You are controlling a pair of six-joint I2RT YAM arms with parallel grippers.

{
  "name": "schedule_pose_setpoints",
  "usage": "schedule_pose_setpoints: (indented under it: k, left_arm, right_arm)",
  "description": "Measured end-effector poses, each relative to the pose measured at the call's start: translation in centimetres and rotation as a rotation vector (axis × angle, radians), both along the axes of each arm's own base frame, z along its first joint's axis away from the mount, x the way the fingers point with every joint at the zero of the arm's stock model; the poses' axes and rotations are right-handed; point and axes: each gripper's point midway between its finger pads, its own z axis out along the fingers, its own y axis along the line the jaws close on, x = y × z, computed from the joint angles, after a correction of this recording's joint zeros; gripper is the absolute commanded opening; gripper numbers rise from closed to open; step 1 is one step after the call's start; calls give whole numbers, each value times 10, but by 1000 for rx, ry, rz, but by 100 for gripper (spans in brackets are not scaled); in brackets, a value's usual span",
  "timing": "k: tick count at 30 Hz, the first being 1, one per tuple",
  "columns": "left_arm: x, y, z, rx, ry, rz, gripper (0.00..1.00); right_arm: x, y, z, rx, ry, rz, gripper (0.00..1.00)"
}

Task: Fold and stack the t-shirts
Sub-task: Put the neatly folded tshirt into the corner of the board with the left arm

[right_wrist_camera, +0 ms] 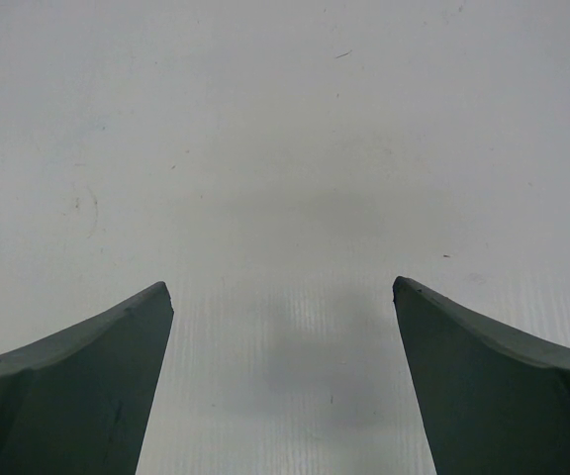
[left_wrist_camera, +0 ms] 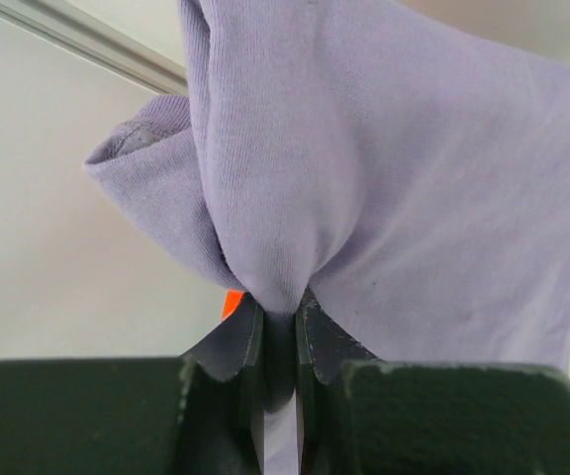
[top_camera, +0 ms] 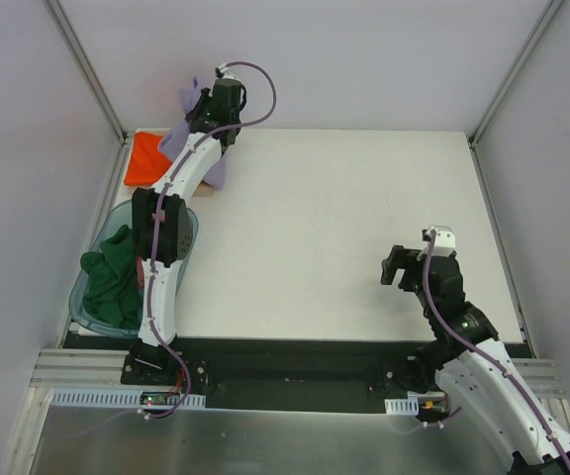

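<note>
L fingers (left_wrist_camera: 234, 341) pinch lavender shirt (left_wrist_camera: 384, 178) beside orange shirt (top_camera: 146, 156); R fingers (right_wrist_camera: 87, 376) wide open, empty.

The white surface (top_camera: 344, 228) is lying flat and mostly bare in the top view. In the right wrist view it is showing only faint specks. At 10 o'clock, in the far corner, an orange shirt (top_camera: 144, 156) is lying folded on it. At 8 o'clock a teal tub (top_camera: 79, 297) is sitting at the edge, holding a green shirt (top_camera: 115, 282). Around 11 o'clock a purple shirt (top_camera: 216, 174) is hanging low; whether it is touching cannot be told.
</note>
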Motion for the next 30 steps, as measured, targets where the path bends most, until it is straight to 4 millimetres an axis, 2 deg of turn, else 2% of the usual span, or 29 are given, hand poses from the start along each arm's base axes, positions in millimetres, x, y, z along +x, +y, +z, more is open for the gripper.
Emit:
schedule_pose_setpoints:
  k: [10,30]
  left_arm:
    - [-11,6,27,3,-48,36,0]
    - [-9,18,35,-1,-59,31,0]
  right_arm:
    - [1,-1,-2,-6,7,-6,96]
    - [1,-1,-1,-3,1,-6,96]
